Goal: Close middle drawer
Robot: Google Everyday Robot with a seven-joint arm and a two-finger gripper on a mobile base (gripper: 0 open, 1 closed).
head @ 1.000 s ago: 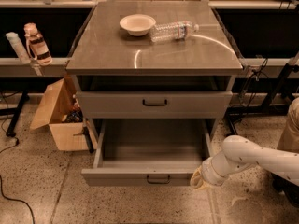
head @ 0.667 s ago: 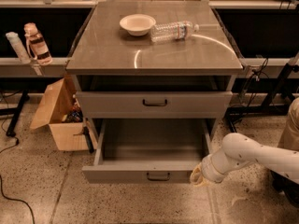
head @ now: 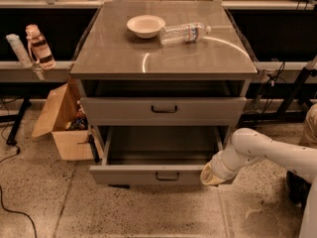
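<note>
The middle drawer (head: 148, 174) is being shown pulled well out of the cabinet (head: 89, 90), so that its dark inside is being exposed from above. Its flat grey front is standing forward of the other fronts, with the small dark handle (head: 167, 176) in the centre.

The gripper (head: 211, 175) is being held at the right end of this front, low and close to the floor (head: 148, 212), and it is appearing to be touching the front's right edge. Whether it is open or closed cannot be told, and nothing is being seen in its hold. The white arm (head: 270, 153) is being extended to it from the right edge of the view.

Just above the open drawer, the top drawer (head: 124, 111) is being seen pushed in, with its own dark handle in the middle. Above it, a dark gap is being left under the cabinet's top plate.

On the top plate, a white bowl (head: 145, 25) is being seen near the back, and a clear bottle (head: 184, 32) is lying on its side just right of it, very near the bowl.

A cardboard box (head: 59, 125) is standing open on the floor just left of the cabinet. Further left, a small bottle (head: 38, 45) is standing on a rail, and a dark cable (head: 11, 202) is lying on the floor.
</note>
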